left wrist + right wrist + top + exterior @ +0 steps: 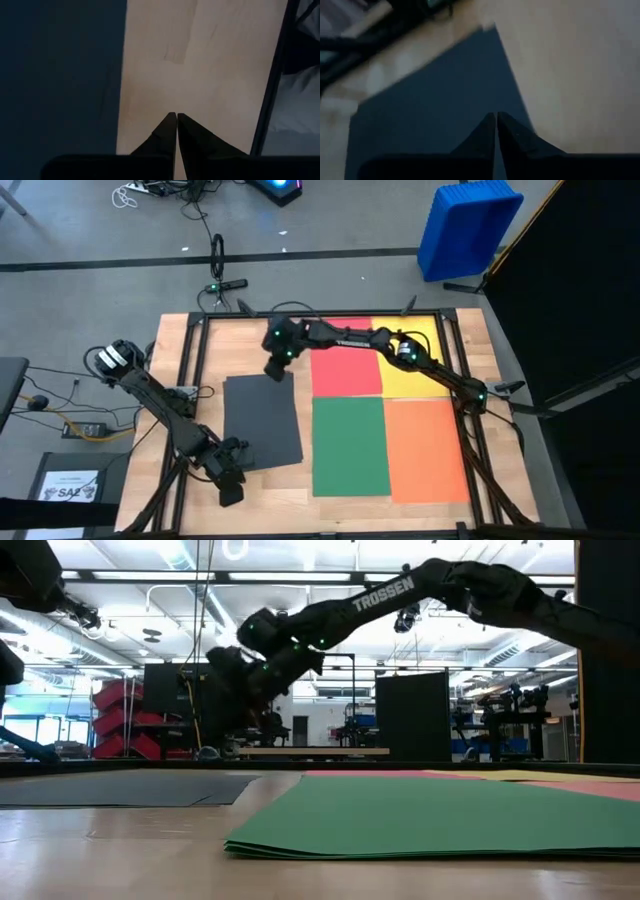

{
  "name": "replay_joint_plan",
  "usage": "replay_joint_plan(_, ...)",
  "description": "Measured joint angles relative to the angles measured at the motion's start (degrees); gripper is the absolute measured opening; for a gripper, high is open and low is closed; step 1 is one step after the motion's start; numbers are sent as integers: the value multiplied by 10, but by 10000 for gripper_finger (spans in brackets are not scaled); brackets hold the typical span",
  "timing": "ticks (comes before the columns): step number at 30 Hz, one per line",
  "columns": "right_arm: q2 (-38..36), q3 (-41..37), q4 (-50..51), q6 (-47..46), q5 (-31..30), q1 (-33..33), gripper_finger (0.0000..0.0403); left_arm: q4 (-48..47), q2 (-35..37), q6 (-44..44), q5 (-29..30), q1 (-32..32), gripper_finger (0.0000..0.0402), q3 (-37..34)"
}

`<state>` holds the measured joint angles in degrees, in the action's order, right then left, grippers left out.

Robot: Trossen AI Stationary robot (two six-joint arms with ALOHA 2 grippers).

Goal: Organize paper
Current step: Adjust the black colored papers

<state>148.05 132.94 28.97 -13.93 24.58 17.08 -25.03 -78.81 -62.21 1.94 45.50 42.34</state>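
Green paper (420,820) lies flat nearest, beside orange (428,448), red (345,372), yellow (425,375) and a tilted black sheet (262,420). Right gripper (274,370) hovers over the black sheet's far edge, fingers together; left gripper (230,492), fingers together, sits near its front corner.

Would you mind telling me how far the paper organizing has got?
Red, yellow, green and orange sheets lie in a tidy grid. The black sheet lies apart, skewed; the shut right gripper is over its far edge. It needs aligning. The shut left gripper waits.

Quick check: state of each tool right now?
Left tool: shut, holding nothing, above bare table beside the black sheet.
Right tool: shut, empty, over the black sheet's far edge.
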Motion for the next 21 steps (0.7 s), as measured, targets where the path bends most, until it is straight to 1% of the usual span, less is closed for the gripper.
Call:
replay_joint_plan(2, 7, 0, 29, 0, -4, 0, 0, 6, -6, 2, -4, 0, 0, 0)
replay_joint_plan(4, 10, -2, 62, 0, -8, 2, 0, 3, -17, 3, -20, 0, 0, 0)
replay_joint_plan(9, 9, 0, 73, -6, -62, -4, 0, 8, -63, 7, -72, 0, 0, 0)
replay_joint_plan(12, 9, -1, 92, -6, -79, -5, 0, 15, -89, 7, -76, 0, 0, 0)
replay_joint_plan(16, 9, -1, 121, 20, -136, -10, 0, 13, -96, 6, -94, -7, 0, 0)
replay_joint_plan(21, 9, -1, 160, 46, -163, -17, 0, 15, -93, 6, -102, -15, 0, 0)
